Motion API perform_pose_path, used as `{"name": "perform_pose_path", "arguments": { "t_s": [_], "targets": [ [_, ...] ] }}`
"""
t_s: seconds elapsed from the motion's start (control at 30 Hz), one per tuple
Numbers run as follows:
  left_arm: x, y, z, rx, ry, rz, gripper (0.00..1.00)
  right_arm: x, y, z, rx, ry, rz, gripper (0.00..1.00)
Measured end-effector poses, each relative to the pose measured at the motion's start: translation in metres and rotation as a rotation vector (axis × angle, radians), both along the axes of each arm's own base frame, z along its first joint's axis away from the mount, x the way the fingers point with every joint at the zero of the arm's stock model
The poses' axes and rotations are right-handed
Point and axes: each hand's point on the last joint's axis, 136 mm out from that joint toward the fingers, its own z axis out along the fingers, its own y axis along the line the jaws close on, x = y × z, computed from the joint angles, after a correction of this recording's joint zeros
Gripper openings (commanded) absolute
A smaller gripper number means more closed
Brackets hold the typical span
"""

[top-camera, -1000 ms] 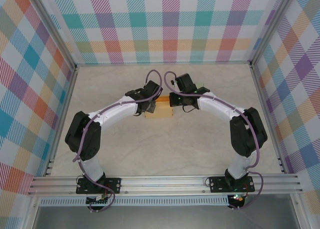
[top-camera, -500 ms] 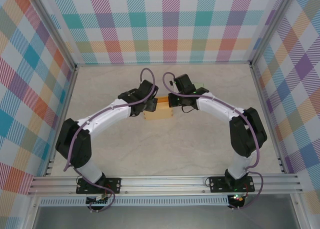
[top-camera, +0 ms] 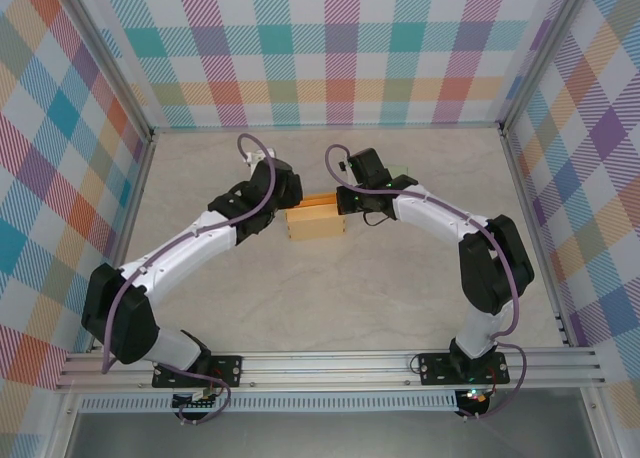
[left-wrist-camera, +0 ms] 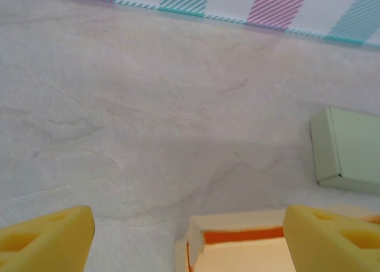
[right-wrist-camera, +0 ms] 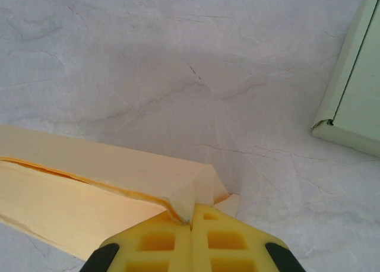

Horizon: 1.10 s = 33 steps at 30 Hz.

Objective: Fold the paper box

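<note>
— The left arm has swung back and out to its own side since a second ago. It was right over the paper box (top-camera: 315, 221), and now its wrist sits just off the box's left end.

— Let go, has it?

— Yes. The left pincer (left-wrist-camera: 189, 239) is released, its yellow fingers spread wide with nothing between them but bare worktop (top-camera: 330, 298) and the box's near edge.

— And the other one?

— The right pincer (right-wrist-camera: 191, 218) is clenched tight on a corner of the box, with the folded paper running straight in between its fingertips. I'd say it's pinning that fold so the box keeps its shape while the left arm repositions.

— Where's the box itself?

— Mid-worktop, between the two wrists, standing upright with its open side on top. It looks partly formed, not finished.

— Anything you only catch from the close cameras?

— From overhead the right wrist hides its own fingers, so you can't see the pinch at all. Its wrist camera shows the creased corner caught in the tips. The left wrist camera shows an orange strip inside the box's open edge, and a pale green box (left-wrist-camera: 350, 150) lying off to one side, clear of both pincers.
</note>
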Motion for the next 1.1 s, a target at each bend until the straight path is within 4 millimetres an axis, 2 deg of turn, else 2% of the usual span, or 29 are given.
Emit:
{"name": "perform_pose_path", "arguments": {
  "t_s": [0.2,0.4,0.7,0.9,0.97,1.1],
  "targets": [
    [0.011,-0.001,-0.025,-0.115,0.024,0.056,0.80,0.000,0.000,0.000,-0.007,-0.005,0.001,0.00],
    [0.012,-0.012,-0.043,-0.182,0.063,0.051,0.67,0.000,0.000,0.000,-0.013,-0.010,0.003,0.00],
    [0.008,-0.015,-0.056,-0.228,0.092,0.056,0.52,-0.001,0.001,0.000,-0.017,-0.013,0.011,0.00],
    [0.007,-0.018,-0.068,-0.248,0.123,0.058,0.46,-0.001,0.002,0.000,-0.018,-0.015,0.015,0.00],
    [0.010,-0.021,-0.068,-0.265,0.120,0.054,0.42,-0.001,0.002,0.000,-0.018,-0.015,0.015,0.00],
    [0.012,-0.025,-0.068,-0.296,0.116,0.052,0.40,-0.001,0.002,0.000,-0.018,-0.015,0.015,0.00]
  ]
}}
